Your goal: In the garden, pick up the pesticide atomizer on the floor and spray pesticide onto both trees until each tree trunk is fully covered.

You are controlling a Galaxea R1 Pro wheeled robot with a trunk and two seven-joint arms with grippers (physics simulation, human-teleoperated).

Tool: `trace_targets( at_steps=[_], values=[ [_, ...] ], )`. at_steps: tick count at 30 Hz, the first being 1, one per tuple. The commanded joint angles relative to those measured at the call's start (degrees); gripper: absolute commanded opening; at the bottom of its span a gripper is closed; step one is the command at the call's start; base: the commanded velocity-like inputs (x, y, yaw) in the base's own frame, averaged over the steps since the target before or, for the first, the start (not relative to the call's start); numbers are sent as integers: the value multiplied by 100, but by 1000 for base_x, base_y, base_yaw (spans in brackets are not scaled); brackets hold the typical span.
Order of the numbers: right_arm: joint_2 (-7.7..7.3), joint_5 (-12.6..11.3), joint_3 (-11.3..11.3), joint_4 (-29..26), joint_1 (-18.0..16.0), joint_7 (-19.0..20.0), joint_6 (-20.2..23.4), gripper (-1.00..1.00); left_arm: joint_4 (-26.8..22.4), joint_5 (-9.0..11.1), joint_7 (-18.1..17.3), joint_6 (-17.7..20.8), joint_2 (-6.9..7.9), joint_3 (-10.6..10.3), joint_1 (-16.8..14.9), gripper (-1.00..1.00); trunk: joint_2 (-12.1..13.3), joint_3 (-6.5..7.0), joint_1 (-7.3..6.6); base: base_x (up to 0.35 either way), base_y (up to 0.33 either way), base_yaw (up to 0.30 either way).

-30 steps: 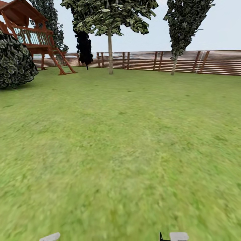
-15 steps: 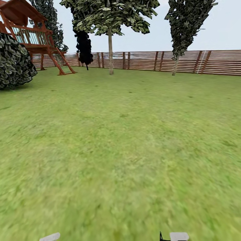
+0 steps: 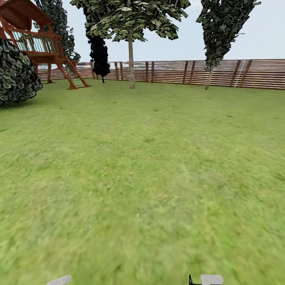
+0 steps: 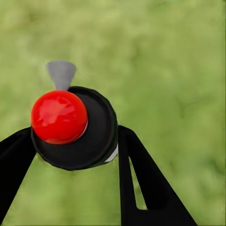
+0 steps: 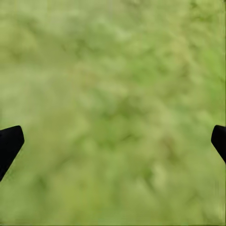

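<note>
In the left wrist view my left gripper (image 4: 70,141) is shut on the pesticide atomizer (image 4: 80,136), a black round head with a red button (image 4: 59,116) and a grey nozzle (image 4: 61,74), held above blurry green grass. My right gripper (image 5: 116,136) is open over bare grass, nothing between its fingers. In the head view the lawn (image 3: 150,178) stretches far ahead to a slatted wooden fence (image 3: 221,73). A tree with a straight pale bare trunk (image 3: 130,63) stands by the fence, far off. No white specks of pesticide are visible.
A thin-trunked dark-leaved tree (image 3: 208,77) stands at the fence on the right. A red-brown wooden play tower (image 3: 39,43) and a dark round bush (image 3: 16,75) sit at the far left. Grey arm parts (image 3: 211,279) peek in at the bottom edge.
The whole head view has shifted a little as the robot rolls forward: the bush slides left and the fence trees spread outward. Both arms keep their pose.
</note>
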Motion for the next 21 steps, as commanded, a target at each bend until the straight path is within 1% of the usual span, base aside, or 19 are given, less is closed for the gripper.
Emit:
trace_targets(
  at_steps=[1,21],
  values=[
    [2,64,-31,5,-3,-38,-9,100,1,35,15,-15,1,-49,-2,-100,-2,-5,3,339,96,0],
    [2,65,-31,5,-3,-38,-9,100,1,35,15,-7,1,-42,-2,-100,-2,-5,3,339,96,0]
  ],
)
